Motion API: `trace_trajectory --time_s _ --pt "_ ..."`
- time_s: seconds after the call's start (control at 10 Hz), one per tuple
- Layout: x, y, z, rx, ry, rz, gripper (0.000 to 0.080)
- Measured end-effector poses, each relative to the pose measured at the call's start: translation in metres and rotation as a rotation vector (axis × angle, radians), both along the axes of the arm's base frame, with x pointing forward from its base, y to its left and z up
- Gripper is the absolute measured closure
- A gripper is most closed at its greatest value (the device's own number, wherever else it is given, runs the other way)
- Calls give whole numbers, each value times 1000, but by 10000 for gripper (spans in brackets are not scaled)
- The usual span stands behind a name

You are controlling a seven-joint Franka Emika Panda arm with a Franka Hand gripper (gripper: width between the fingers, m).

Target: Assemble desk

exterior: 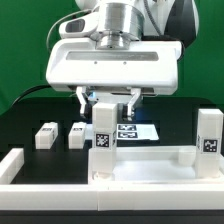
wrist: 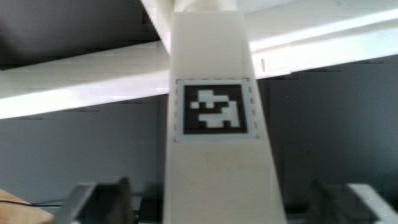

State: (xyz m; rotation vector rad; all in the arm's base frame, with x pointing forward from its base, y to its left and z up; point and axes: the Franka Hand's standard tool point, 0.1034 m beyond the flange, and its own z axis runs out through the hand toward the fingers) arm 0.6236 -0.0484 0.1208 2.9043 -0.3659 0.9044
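leg [exterior: 101, 138] upright on tabletop panel [exterior: 150, 158] at the exterior view's left end, second leg [exterior: 208, 135] upright at right end, third leg [exterior: 45, 136] and fourth leg [exterior: 77, 136] on table [exterior: 25, 120] behind-left, marker board [exterior: 130, 130] behind panel

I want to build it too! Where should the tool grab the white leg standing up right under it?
Probably the leg's upper part, on two opposite flat sides, coming straight down from above. It stands upright at the tabletop and is square, so its flat faces suit a pinch. The open tool's fingers stand either side of it.

White boxy end effector [exterior: 108, 106] with black fingers [exterior: 131, 100] under a grey wrist [exterior: 112, 20].
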Motion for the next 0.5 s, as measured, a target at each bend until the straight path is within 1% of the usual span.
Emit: trace_trajectory --time_s 0.1,0.2,0.3,0.5 --pt "0 0 0 0 0 0 196" --pt "0 0 0 0 0 0 196" --pt "0 0 0 0 0 0 159" --pt "0 0 0 0 0 0 152"
